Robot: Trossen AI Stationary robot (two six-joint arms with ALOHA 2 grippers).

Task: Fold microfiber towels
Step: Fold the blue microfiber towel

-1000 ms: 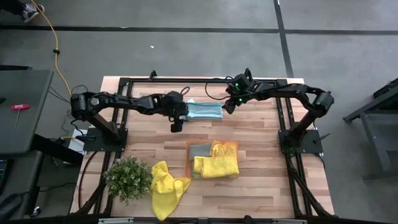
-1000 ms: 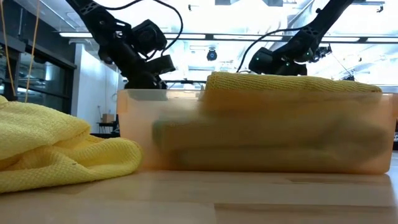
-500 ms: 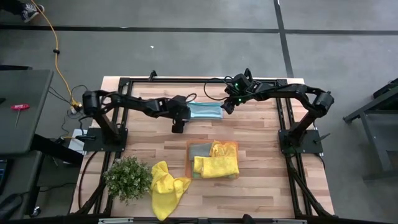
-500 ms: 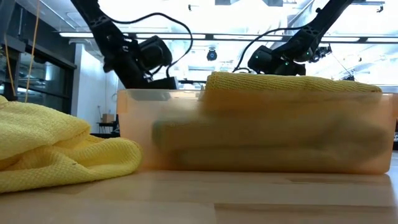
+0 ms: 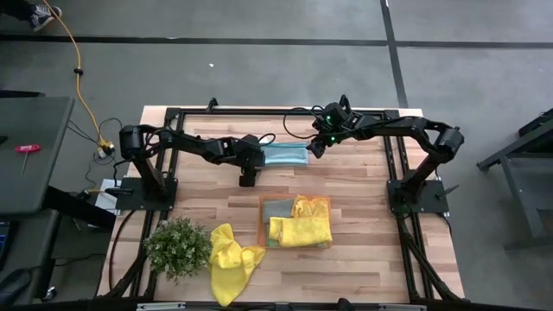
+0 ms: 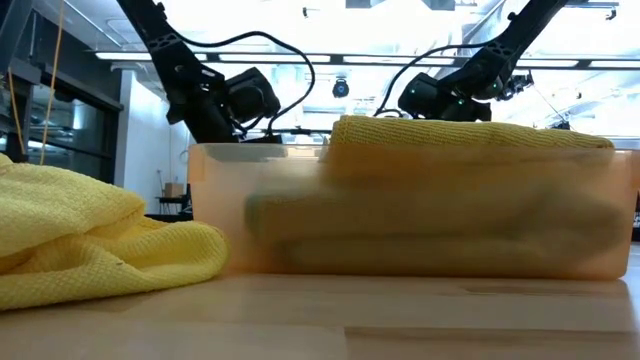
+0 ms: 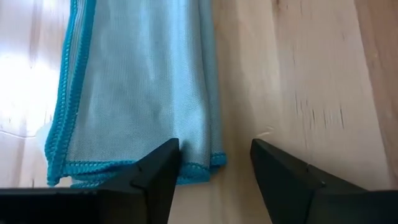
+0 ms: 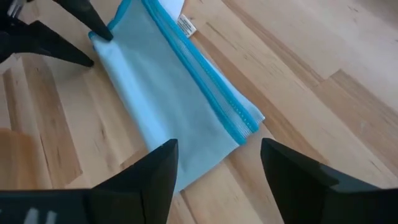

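A folded light blue towel (image 5: 285, 155) lies flat on the table toward its far edge; it also shows in the left wrist view (image 7: 137, 93) and the right wrist view (image 8: 168, 106). My left gripper (image 5: 257, 158) is open at the towel's left end, low over the table. The towel's near left corner (image 7: 211, 163) lies between its fingers. My right gripper (image 5: 316, 149) is open and hovers above the towel's right end (image 8: 242, 124). My left gripper reaches in from the table's left. One fingertip (image 7: 165, 158) stands at the hem of the towel's left end. I cannot tell whether it touches the cloth. The towel lies flat on the table.
An orange bin (image 5: 311, 198) at the table's near middle holds folded yellow (image 5: 302, 228) and grey (image 5: 278, 209) towels. A loose yellow towel (image 5: 232, 259) and a potted plant (image 5: 177, 246) sit at the near left. Bare wood lies between the bin and the blue towel.
My left gripper has gone down at the blue towel's left end. The towel has stayed where it was.
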